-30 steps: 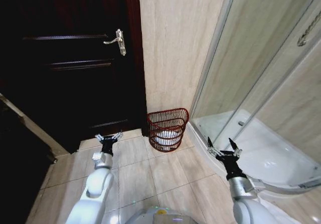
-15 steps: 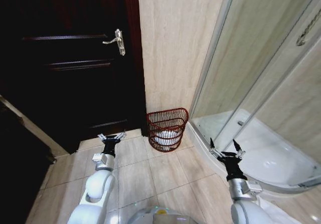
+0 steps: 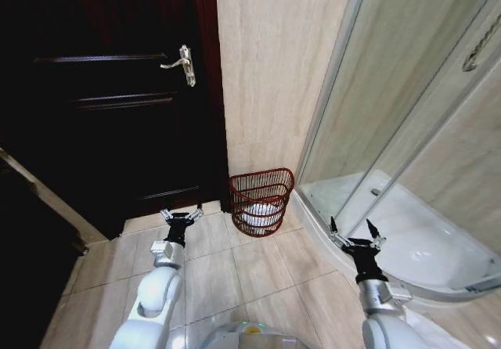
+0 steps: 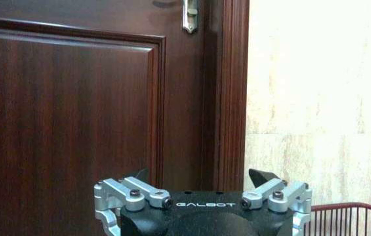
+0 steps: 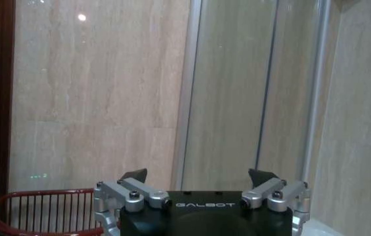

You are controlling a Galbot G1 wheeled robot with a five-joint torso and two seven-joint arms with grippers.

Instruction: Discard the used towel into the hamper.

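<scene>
Bathroom corner: dark wooden door (image 3: 117,98), beige tiled wall (image 3: 266,67), glass shower (image 3: 407,169). Hamper (image 3: 261,201) stands on the floor (image 3: 235,271) by the wall between door and shower, white towel (image 3: 260,213) inside. Left gripper (image 3: 181,216) and right gripper (image 3: 355,234) both hover low, fingers spread, holding nothing.

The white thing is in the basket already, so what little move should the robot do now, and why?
Probably just draw both arms back. The hamper by the wall already holds something white, likely the towel. The left gripper and right gripper hang open and empty on either side, so nothing seems left to carry.
</scene>
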